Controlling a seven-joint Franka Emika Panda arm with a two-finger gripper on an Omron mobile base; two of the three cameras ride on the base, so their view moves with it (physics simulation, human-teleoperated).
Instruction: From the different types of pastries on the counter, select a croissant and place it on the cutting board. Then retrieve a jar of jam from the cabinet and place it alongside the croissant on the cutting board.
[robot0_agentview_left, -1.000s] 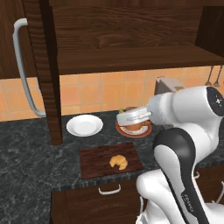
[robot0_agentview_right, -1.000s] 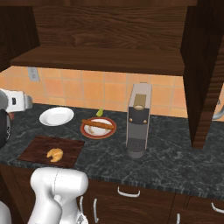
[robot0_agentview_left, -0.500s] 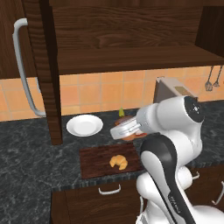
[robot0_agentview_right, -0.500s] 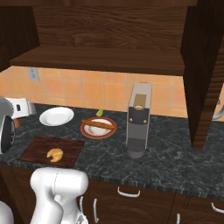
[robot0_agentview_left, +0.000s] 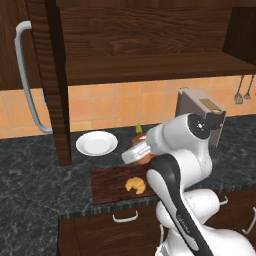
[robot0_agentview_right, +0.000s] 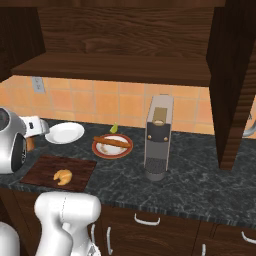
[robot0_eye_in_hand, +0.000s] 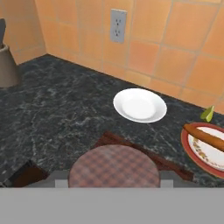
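Left base view: the gripper (robot0_agentview_left: 141, 152) hangs short of the cutting board (robot0_agentview_left: 107, 181), clamped on the jar of jam (robot0_agentview_left: 145, 155); the croissant (robot0_agentview_left: 135, 185) lies on the board. Right base view: jar (robot0_agentview_right: 30, 143) beside the board's far left edge. Hand view: the jar's lid (robot0_eye_in_hand: 113, 166) sits between the fingers.

You have the croissant (robot0_agentview_right: 63, 176) on the cutting board (robot0_agentview_right: 45, 165) at the surface's (robot0_agentview_right: 200, 170) near edge, jar of jam (robot0_eye_in_hand: 114, 166) in your gripper (robot0_agentview_left: 134, 154) short of the board, empty plate (robot0_agentview_right: 64, 132) beyond, plate with pastry stick (robot0_agentview_right: 113, 142) right of it, coffee machine (robot0_agentview_right: 159, 137) farther right.
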